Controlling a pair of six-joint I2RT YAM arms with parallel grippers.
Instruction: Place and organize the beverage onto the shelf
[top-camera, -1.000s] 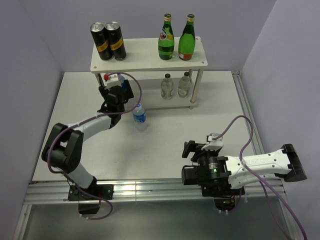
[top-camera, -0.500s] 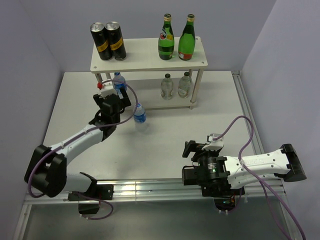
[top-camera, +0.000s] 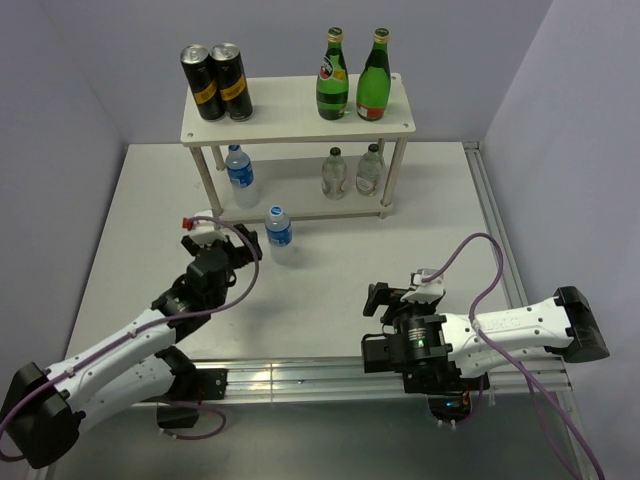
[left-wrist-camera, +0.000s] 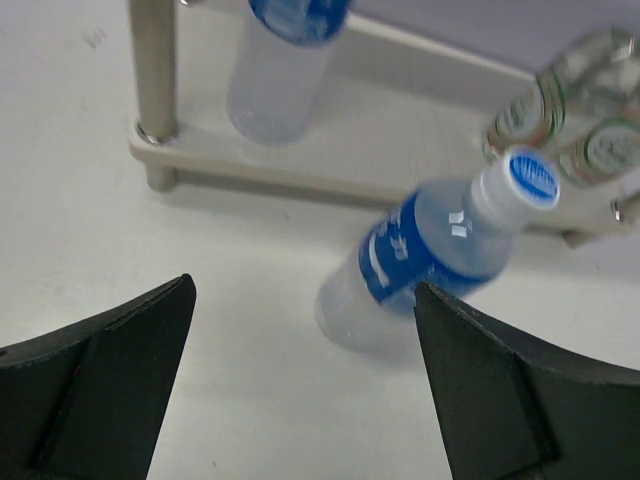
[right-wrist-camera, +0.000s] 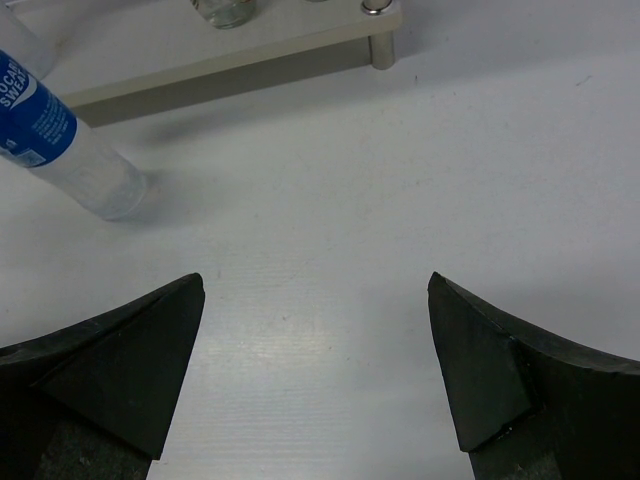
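My left end effector (left-wrist-camera: 302, 290) is spread wide with nothing between the fingers, and so is my right end effector (right-wrist-camera: 315, 282).

Only the overhead camera takes in the whole shelf (top-camera: 300, 122). It stands at the far side of the worktop (top-camera: 400, 240), with two black cans (top-camera: 215, 82) at the left of its top board and two green bottles (top-camera: 358, 75) at the right. Neither wrist camera sees that tier.

My left wrist camera shows the loose water bottle (left-wrist-camera: 430, 250) close ahead of my fingers. It has a blue label and a white cap, and it stands on the worktop just in front of the lower board (left-wrist-camera: 330, 170). Behind it a second water bottle (left-wrist-camera: 280, 70) stands on that board beside the front left leg (left-wrist-camera: 152, 70). The clear glass bottles (left-wrist-camera: 570, 110) are a blur at the right edge.

My right wrist camera catches only the base and label of the loose bottle at its upper left, well apart from my fingers, along with the board's front edge.

The worktop is plain white, with a metal rail (top-camera: 300, 380) along the near edge. Pale lilac-grey walls (top-camera: 100, 50) close it in on three sides.
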